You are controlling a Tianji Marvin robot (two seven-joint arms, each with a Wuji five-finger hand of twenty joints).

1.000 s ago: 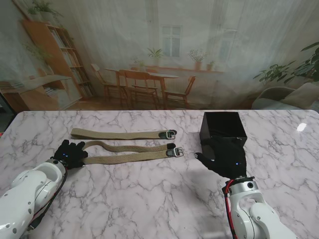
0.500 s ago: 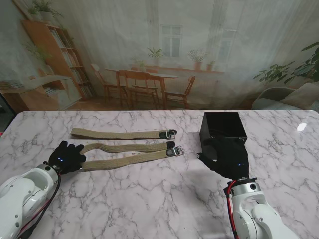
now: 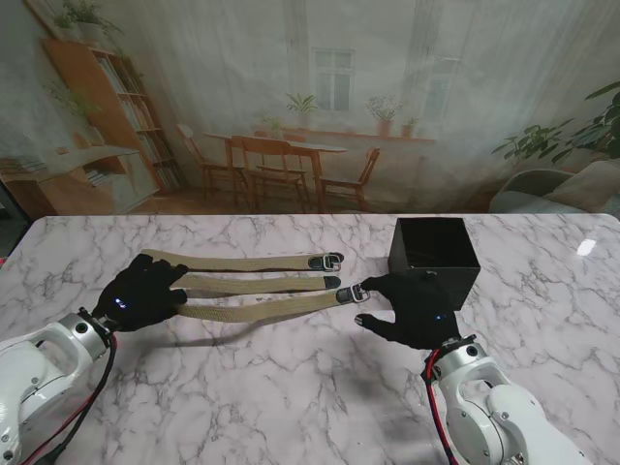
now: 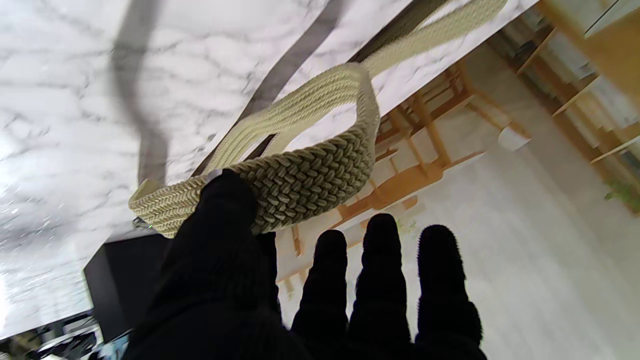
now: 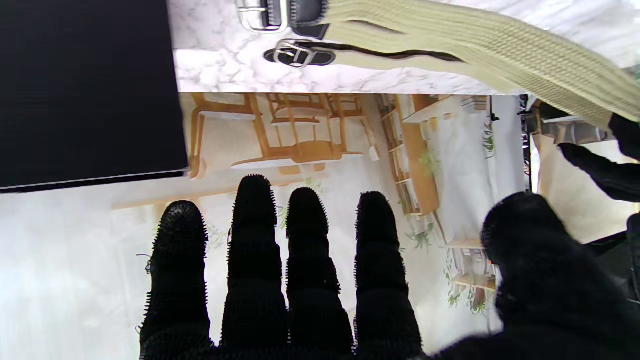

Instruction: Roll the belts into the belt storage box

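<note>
While the big marble table (image 3: 291, 387) holds it all, the black belt storage box (image 3: 433, 254) sits on its right side; two woven belts (image 3: 262, 284) lie left of the box, buckles toward it. The nearer belt (image 3: 266, 307) is folded at its left end, and the left hand (image 3: 143, 294) pinches that fold off the table; the right hand (image 3: 412, 308) is spread, holding nothing, just by the buckle (image 3: 350, 293). I think a belt is soft, light and floppy, so grab an end and roll tight; inside the box is too dark to see.
</note>
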